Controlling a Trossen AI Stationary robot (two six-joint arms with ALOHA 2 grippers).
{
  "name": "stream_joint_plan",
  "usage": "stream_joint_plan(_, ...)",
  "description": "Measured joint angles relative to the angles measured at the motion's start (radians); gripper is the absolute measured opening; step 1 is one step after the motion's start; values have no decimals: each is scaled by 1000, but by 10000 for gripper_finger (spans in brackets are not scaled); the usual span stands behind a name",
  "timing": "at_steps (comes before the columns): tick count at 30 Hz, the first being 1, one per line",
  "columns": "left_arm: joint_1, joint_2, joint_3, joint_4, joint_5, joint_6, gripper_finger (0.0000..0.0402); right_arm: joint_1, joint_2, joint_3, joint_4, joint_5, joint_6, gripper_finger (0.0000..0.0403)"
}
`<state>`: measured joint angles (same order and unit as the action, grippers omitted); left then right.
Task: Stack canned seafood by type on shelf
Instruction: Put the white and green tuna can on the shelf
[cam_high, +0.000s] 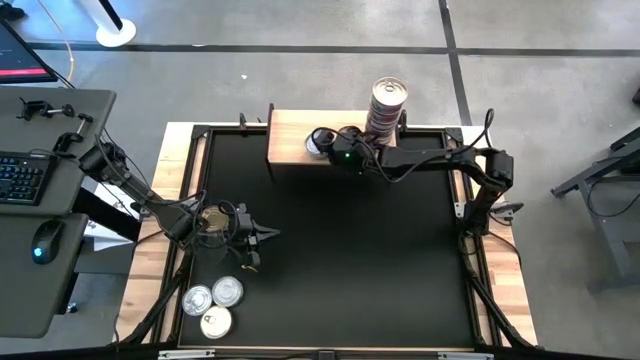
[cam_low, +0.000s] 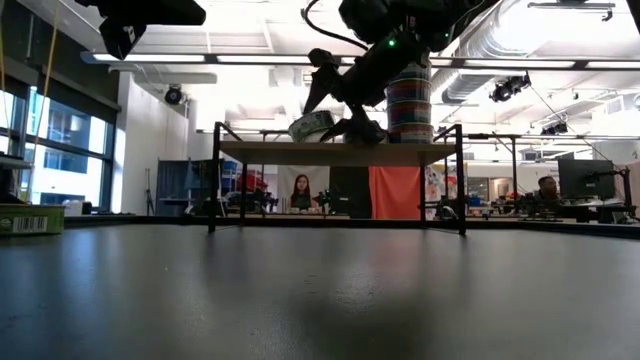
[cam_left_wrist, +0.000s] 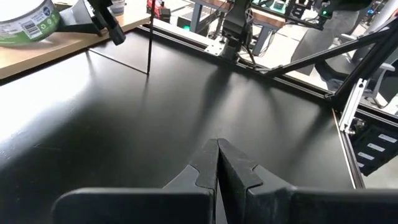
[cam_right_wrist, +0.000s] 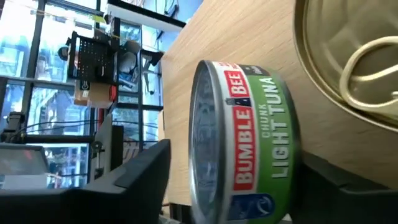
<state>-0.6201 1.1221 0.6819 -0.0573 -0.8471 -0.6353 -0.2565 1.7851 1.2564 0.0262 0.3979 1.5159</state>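
Releasing a green-labelled round tuna tin (cam_right_wrist: 249, 143) onto the pale wood shelf (cam_high: 290, 135), the right gripper (cam_high: 328, 143) spreads around it; withdrawing straight back should avoid nudging the tall tin stack (cam_high: 386, 110) just beside.

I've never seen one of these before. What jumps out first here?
A tall stack of tins stands at the right end of the shelf. Beside it, the right gripper sits around a single green-labelled tuna tin on the shelf. Three loose tins wait near the table's front left corner.
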Motion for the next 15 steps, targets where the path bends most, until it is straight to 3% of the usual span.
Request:
stream_joint_plan(4,0,0,0,-10,0,0,0,-8,3,17,0,-55,2,288)
stream_joint_plan(10,0,-15,0,-36,7,0,0,-28,6,79,-9,-88,-103,291)
stream_joint_plan(15,0,-32,0,-36,7,1,0,-33,5,130,-150,-102,-108,291)
